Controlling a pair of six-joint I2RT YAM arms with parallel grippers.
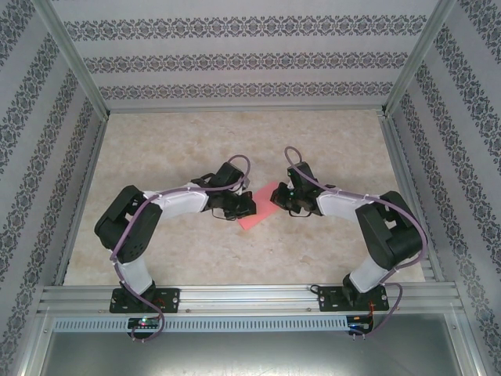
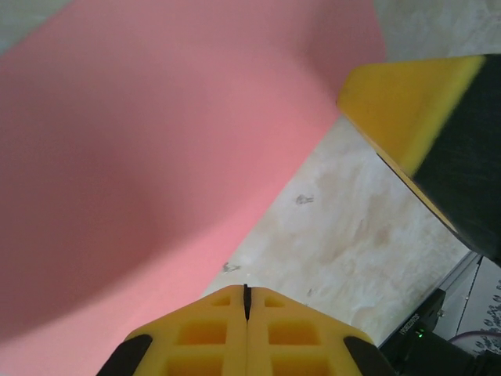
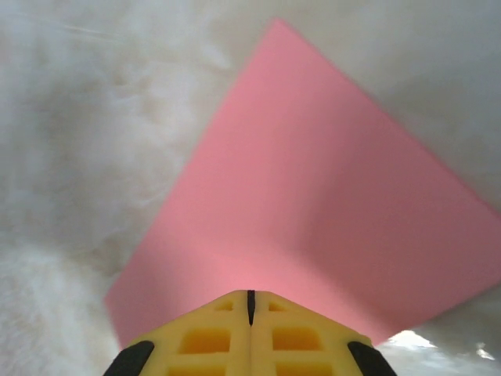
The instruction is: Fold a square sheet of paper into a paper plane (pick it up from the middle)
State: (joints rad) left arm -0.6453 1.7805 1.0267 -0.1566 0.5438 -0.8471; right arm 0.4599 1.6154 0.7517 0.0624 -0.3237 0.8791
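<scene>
The salmon-pink square sheet of paper [image 1: 257, 210] lies on the marbled table between my two grippers. In the left wrist view the sheet [image 2: 156, 157] spreads over the upper left. My left gripper [image 2: 246, 291] is shut, its yellow tips over the table right beside the sheet's edge, with nothing seen between them. My left gripper [image 1: 249, 207] hangs above the table without touching the sheet. My right gripper [image 3: 250, 296] is shut with its tips over the sheet [image 3: 313, 196], which shows a soft bend across it. My right gripper [image 1: 277, 199] sits at the sheet's upper right corner.
The beige marbled table [image 1: 235, 141] is bounded by aluminium rails [image 1: 243, 298] in front and patterned walls [image 1: 235, 55] on three sides. One yellow finger of the right gripper [image 2: 399, 102] hangs close above and right of my left tips.
</scene>
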